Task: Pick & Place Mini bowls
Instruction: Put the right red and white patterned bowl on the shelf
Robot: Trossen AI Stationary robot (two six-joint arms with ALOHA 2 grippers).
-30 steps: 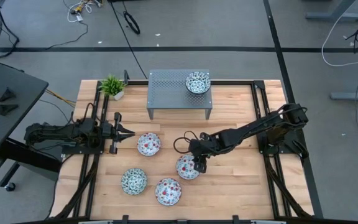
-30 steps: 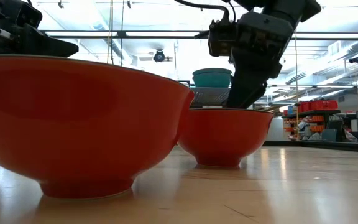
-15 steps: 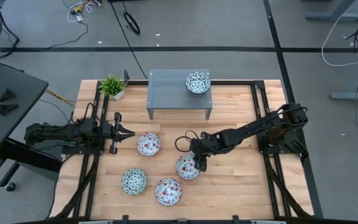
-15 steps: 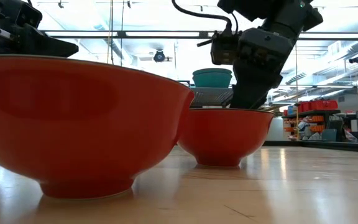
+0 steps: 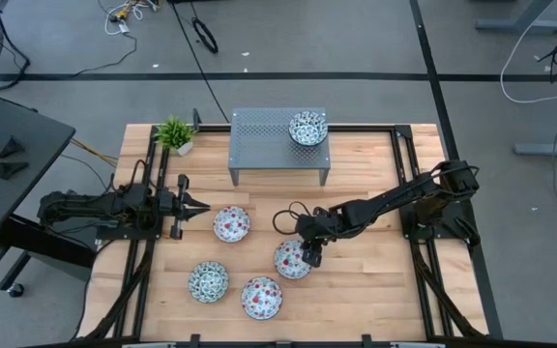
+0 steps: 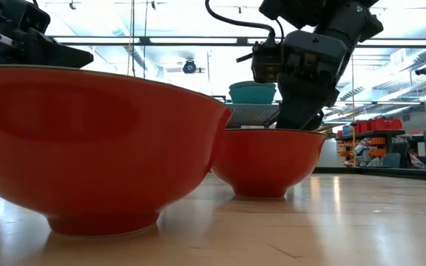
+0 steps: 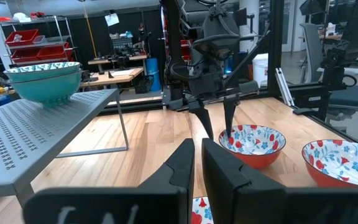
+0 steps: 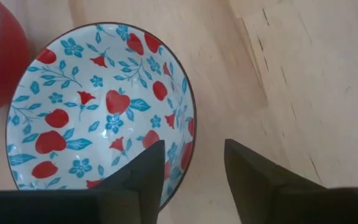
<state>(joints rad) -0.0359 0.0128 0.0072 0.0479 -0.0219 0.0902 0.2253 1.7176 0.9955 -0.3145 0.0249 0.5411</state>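
The right claw [image 5: 309, 257] hangs over the red bowl [image 5: 292, 259] near the middle of the surface [image 5: 375, 290], jaws apart and straddling its rim: one finger [image 8: 143, 171] inside, the other outside. To grip well, it should settle lower so both pads bite the wall squarely, then close before lifting, keeping clear of the neighbouring bowls. A teal bowl [image 5: 307, 128] already sits on the stand [image 5: 259, 135] at the far edge. The left claw [image 5: 193, 204] waits by the left edge, narrow, holding nothing.
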